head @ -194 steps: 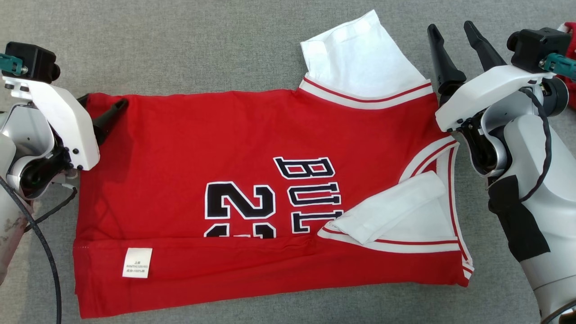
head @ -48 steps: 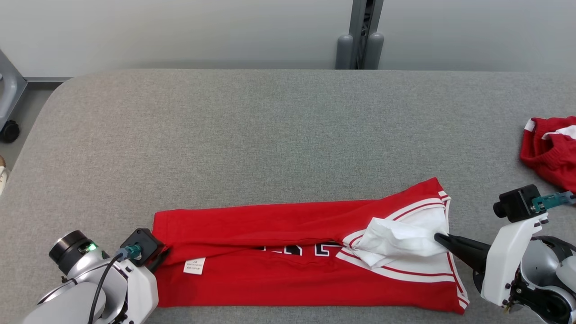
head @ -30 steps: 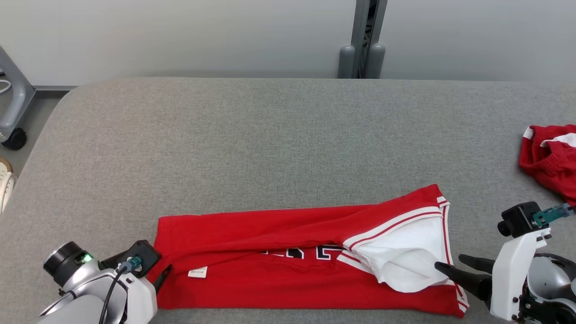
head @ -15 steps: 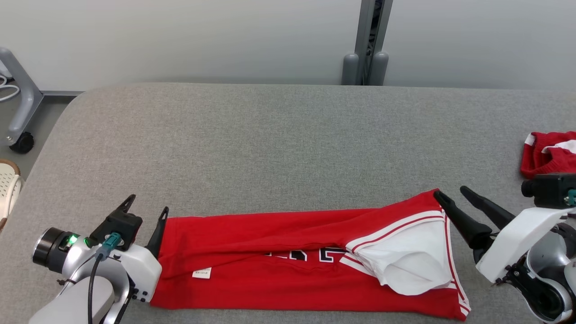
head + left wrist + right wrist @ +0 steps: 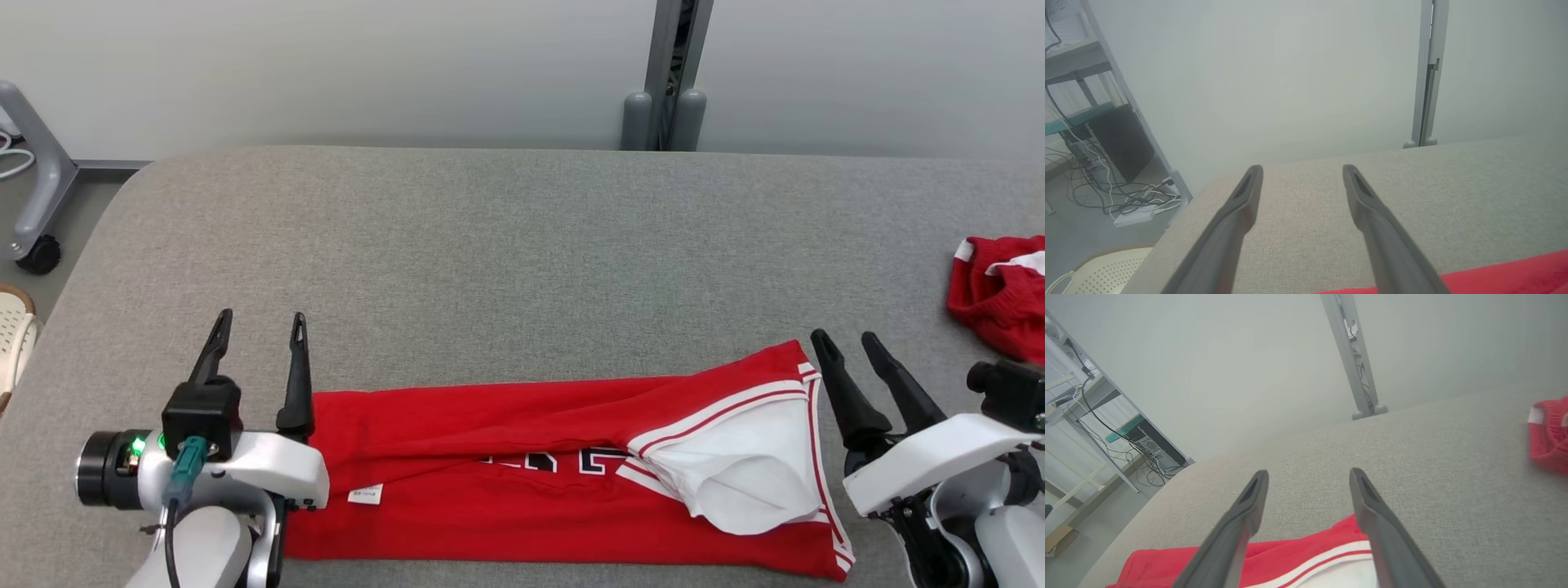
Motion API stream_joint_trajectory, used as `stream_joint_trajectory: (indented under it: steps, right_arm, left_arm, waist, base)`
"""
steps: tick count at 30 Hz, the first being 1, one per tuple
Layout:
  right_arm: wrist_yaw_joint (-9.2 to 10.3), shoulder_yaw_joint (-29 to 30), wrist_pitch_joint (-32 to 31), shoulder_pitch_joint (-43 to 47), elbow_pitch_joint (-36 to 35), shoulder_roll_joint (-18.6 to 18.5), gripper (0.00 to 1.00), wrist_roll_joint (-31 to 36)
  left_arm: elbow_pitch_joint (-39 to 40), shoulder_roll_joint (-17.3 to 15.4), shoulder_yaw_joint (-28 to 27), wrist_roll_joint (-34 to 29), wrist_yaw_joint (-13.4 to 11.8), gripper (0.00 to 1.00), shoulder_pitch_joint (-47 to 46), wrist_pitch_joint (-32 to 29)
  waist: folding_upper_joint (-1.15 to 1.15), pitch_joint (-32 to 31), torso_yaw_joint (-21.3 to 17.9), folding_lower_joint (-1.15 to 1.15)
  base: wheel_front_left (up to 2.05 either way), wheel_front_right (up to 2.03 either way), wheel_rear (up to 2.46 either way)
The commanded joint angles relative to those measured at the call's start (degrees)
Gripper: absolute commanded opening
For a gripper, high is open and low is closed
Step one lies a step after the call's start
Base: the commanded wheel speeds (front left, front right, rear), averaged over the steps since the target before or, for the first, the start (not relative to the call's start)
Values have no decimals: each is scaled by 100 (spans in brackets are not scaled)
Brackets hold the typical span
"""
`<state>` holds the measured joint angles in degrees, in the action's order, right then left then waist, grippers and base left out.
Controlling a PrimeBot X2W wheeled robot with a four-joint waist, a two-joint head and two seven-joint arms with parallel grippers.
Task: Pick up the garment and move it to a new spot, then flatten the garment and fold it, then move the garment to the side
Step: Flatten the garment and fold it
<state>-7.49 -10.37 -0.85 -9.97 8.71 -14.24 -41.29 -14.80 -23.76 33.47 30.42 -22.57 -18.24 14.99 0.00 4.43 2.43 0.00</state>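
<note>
Firstly, left gripper (image 5: 262, 317): its two long dark fingers are spread apart and hold nothing; it is raised just beside the garment's left end, tips pointing toward the table's far side.
Right gripper (image 5: 842, 336): its fingers are likewise spread and empty, just beside the garment's right end and apart from the cloth.
Garment: a red basketball jersey with white-striped trim (image 5: 490, 416), folded into a long band, lies flat along the near edge of the grey fabric-covered table (image 5: 490, 245). A white sleeve (image 5: 735, 482) lies on top at its right end, and a small white care label (image 5: 365, 494) near its left.
Change: a second ago the right fingers touched the white sleeve and the left gripper lay low at the hem. Both have since lifted clear.
Farther out: a crumpled red-and-white cloth (image 5: 1000, 294) sits at the table's right edge, well apart from the jersey.
Wrist views: the left one adds a metal shelf rack (image 5: 1081, 61) with loose cables (image 5: 1106, 192) on the floor beyond the table's corner.
</note>
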Motion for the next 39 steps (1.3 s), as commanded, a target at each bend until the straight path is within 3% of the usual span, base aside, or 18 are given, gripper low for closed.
stream_joint_trajectory:
  steps: [1, 9, 17, 29, 39]
  right_arm:
    - [-1, 25, 114, 74, 108, 52, 100, 76]
    - [-1, -91, 328, 167, 565, 261, 100, 155]
    - [-1, -162, 397, 65, 806, 287, 100, 95]
    - [-1, -235, 331, -79, 949, 213, 100, 14]
    - [-1, 17, -638, 99, 1014, 131, 100, -321]
  left_arm:
    - [93, 138, -305, -212, 47, 100, 246, 19]
    - [404, 1091, -1689, -1259, 583, 100, 1019, 20]
    - [381, 1628, -2386, -1927, 1144, 100, 1330, 20]
    - [278, 1994, -2992, -2409, 1709, 100, 1293, 21]
    - [116, 2063, -3074, -2503, 1866, 100, 1327, 21]
  waist:
    - [0, 1, -10, 0]
    - [0, 17, -100, 0]
    - [0, 7, -158, 0]
    - [0, 53, -177, 0]
    - [0, 122, -167, 0]
  base:
    - [0, 0, 0]
    - [0, 0, 0]
    - [0, 0, 0]
    - [0, 0, 0]
    - [0, 0, 0]
